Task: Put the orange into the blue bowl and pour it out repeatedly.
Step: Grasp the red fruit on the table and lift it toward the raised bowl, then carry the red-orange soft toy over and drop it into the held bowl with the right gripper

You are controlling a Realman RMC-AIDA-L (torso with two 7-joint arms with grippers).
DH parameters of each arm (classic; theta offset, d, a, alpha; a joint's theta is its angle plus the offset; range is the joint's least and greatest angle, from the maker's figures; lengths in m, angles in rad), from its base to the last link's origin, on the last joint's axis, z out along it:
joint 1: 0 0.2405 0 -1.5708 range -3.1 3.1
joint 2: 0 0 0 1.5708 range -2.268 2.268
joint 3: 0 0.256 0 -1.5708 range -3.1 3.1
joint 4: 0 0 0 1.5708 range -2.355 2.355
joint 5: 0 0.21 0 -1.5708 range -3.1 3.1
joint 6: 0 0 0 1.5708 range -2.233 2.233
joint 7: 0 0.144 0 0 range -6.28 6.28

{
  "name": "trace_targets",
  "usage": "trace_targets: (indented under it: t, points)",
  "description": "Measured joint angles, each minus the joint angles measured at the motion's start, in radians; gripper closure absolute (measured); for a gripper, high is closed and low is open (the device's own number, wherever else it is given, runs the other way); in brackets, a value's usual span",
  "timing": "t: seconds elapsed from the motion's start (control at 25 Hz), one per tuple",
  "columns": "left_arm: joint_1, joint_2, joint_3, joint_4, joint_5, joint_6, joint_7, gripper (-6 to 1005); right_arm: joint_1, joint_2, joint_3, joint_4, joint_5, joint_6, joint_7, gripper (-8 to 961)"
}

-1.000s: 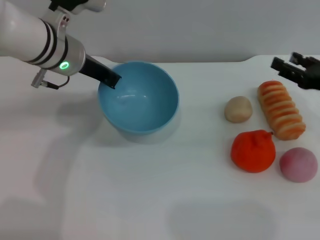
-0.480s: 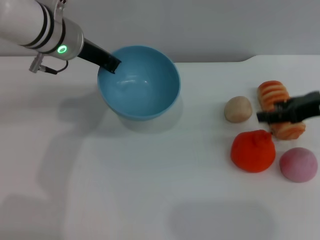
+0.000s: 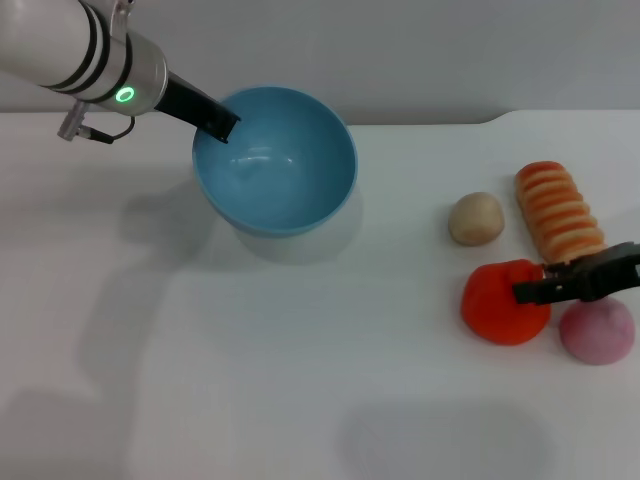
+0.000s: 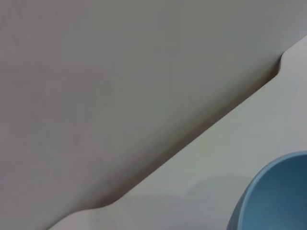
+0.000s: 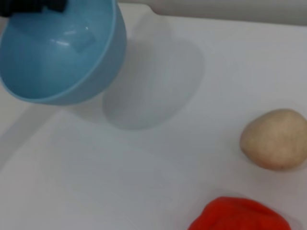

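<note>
The blue bowl (image 3: 275, 165) is at the back left, held off the table and tilted, with its shadow below it; it is empty. My left gripper (image 3: 216, 123) is shut on its far left rim. The bowl also shows in the left wrist view (image 4: 276, 196) and the right wrist view (image 5: 62, 52). The orange (image 3: 495, 305) lies on the table at the right, and its top shows in the right wrist view (image 5: 240, 215). My right gripper (image 3: 535, 290) hangs over the orange's right side.
A beige ball (image 3: 476, 218) lies behind the orange, a ridged orange bread roll (image 3: 558, 210) to its right, and a pink ball (image 3: 597, 330) right of the orange, beside the right gripper. The white table ends at a grey wall.
My right gripper has come from the back right, past the bread roll, to the orange's right side. The left gripper lifted the bowl slightly up and back.
</note>
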Motion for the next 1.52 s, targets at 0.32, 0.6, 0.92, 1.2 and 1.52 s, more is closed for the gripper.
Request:
trace_targets:
  t: [0.32,0.6,0.92,1.2,1.52]
  points:
    - [0.003,-0.002,0.009,0.000,-0.002,-0.002,0.000,1001,0.021,0.002,-0.006,0.087,0.008,0.072,-0.047,343]
    - [0.005,-0.003,0.009,0.000,-0.003,-0.002,0.000,1000,0.024,0.002,-0.019,0.102,0.012,0.076,-0.080,442]
    - [0.005,-0.004,0.009,0.000,-0.005,-0.005,0.000,1000,0.022,0.002,-0.021,0.094,0.018,0.069,-0.085,737]
    - [0.005,-0.004,0.023,0.003,-0.005,0.002,0.000,1001,0.005,-0.002,-0.019,0.014,0.149,0.018,-0.149,834]
    - [-0.029,-0.006,0.068,0.021,-0.015,0.085,-0.004,1001,0.034,-0.002,-0.019,-0.182,0.348,-0.115,-0.147,898]
